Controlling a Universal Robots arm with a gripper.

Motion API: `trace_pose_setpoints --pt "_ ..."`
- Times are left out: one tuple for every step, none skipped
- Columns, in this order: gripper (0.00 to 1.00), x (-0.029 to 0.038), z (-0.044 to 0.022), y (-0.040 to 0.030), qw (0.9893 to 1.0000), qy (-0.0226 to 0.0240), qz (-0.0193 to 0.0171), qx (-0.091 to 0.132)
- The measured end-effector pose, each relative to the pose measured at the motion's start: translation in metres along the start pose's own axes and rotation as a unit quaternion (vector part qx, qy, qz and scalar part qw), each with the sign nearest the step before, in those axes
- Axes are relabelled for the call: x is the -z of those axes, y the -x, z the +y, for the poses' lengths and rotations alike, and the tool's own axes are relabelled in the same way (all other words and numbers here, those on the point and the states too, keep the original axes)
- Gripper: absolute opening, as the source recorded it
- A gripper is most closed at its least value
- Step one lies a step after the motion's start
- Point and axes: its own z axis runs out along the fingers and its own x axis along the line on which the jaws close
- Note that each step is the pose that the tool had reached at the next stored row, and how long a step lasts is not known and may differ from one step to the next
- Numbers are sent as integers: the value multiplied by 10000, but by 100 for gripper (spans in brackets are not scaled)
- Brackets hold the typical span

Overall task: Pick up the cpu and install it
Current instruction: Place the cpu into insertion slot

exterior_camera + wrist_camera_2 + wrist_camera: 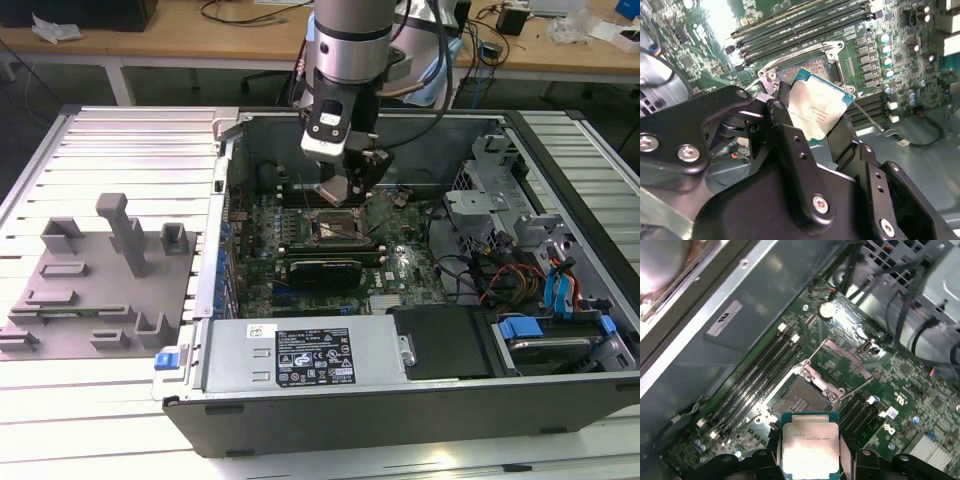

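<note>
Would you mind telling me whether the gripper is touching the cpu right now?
Touching. In the second wrist view, the gripper has its black fingers pressed against opposite edges of the cpu, clamping it between them.

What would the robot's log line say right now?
gripper: shut on cpu | cpu: above open socket, not seated

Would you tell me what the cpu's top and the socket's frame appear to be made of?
The cpu, held in the gripper, looks topped with matte silvery metal, rimmed by green circuit board. The socket frame looks like bare steel, from its bright glinting edges; the alloy is unclear.
</note>
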Motion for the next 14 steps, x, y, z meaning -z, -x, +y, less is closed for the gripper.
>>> trace_pose_setpoints --pt "55 -1 0 0 9999 -1 -7 -152" --pt "55 -1 0 0 9997 -1 -11 -233" --pt "55 -2 0 0 9994 -2 -16 -338" --pt "55 -3 0 0 9989 -2 -22 -470" --pt "55 -5 0 0 9982 -3 -28 -598" --pt "55 -5 0 0 9977 -3 -31 -671" --pt "55 -7 0 0 9969 -4 -37 -791" --pt "55 -9 0 0 9954 -5 -45 -958" --pt "55 -11 0 0 9938 -5 -52 -1111" --pt "55 -12 0 0 9925 -7 -58 -1222" --pt "55 -13 0 0 9915 -7 -61 -1296" --pt "55 -14 0 0 9898 -7 -67 -1423" --pt "55 -14 0 0 9881 -8 -72 -1536" --pt "55 -15 -1 0 9869 -9 -75 -1609"
